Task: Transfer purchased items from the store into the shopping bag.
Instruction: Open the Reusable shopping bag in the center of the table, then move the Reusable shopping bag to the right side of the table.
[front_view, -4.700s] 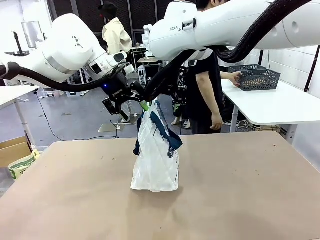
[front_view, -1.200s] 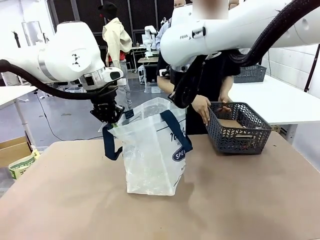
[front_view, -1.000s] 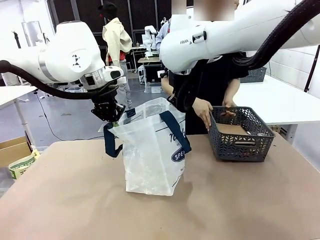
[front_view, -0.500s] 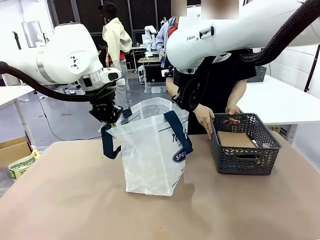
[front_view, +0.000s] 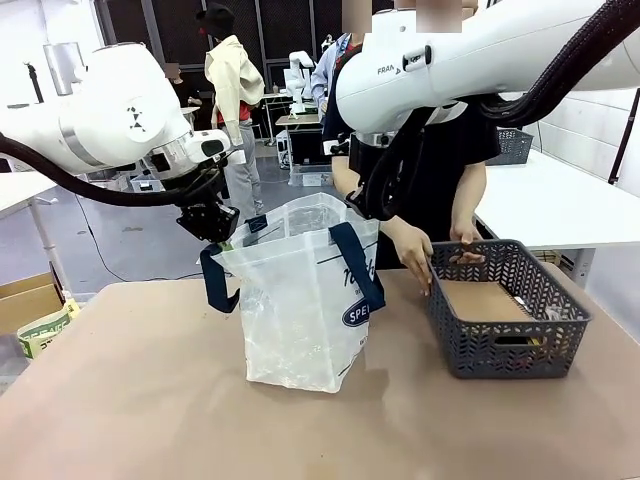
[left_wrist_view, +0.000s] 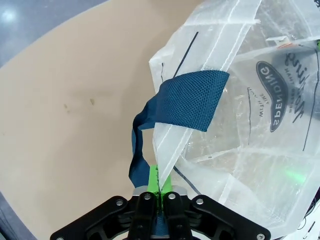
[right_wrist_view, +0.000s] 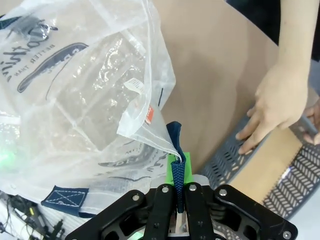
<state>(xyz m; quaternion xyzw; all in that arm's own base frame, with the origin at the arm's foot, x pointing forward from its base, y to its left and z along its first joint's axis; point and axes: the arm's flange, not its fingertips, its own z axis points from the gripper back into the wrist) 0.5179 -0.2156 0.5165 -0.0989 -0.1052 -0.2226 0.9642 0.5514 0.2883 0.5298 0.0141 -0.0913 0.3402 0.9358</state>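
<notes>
The shopping bag (front_view: 300, 300) is made of thin clear plastic, a little milky, with two navy straps and a navy oval logo (front_view: 358, 310) with white letters. It stands upright near the middle of the table (front_view: 120, 400), and its mouth is held open between my two arms.

My left gripper (left_wrist_view: 160, 186) is clamped on the left edge of the bag's mouth. The green pads are pressed together, with the thin plastic rim between them, next to the left strap (left_wrist_view: 185, 95). My right gripper (right_wrist_view: 178, 172) is closed on the far right edge of the mouth, where it pinches the rim together with the right strap (front_view: 358, 262). So the bag hangs below and between both grippers and touches each of them at the rim.

Near the bag, on its right, a dark grey lattice basket (front_view: 505, 345) stands on the table. A flat brown spiral-bound notebook (front_view: 490, 298) lies inside it. A person at the far side has one hand (front_view: 412, 250) at the basket's left rim and the other hand (front_view: 464, 250) at its far rim.
</notes>
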